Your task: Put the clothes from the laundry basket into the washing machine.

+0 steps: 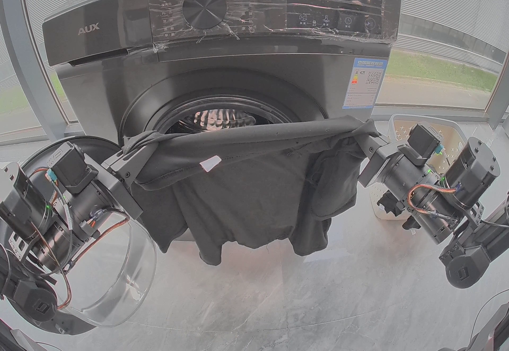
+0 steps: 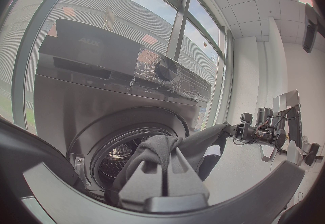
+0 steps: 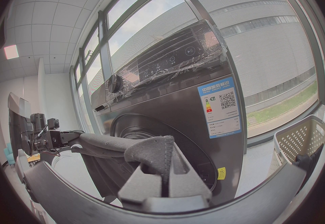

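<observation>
Black garment (image 1: 249, 193) hangs stretched between the two grippers, in front of the washing machine's mouth and not yet inside it. At one end of its upper edge the left gripper (image 1: 129, 154) is clamped on the cloth, fingers pressed together with fabric bunched over their tips. At the other end the right gripper (image 1: 373, 144) is closed tight on the cloth in the same way. Between them the top edge runs nearly taut and level across the opening, a small white tag (image 1: 210, 162) showing near its middle. The rest drapes down in loose folds, its lowest part hanging above the floor (image 1: 344, 288). Just behind the cloth stands the washing machine (image 1: 222, 65), its drum (image 1: 217, 118) open and visible over the garment's top edge. No clothing can be made out in the part of the drum that shows. The round glass door (image 1: 106, 262) is swung wide open below the left arm. The laundry basket (image 1: 450, 134) sits on the floor beside the machine, behind the right arm. Something dark shows at its edge in the right wrist view, but whether that is more clothing cannot be told. By my reading the task is partway through this piece: lifted out and spread before the opening, with the push into the drum and the release left to do, then any remaining clothes.
</observation>
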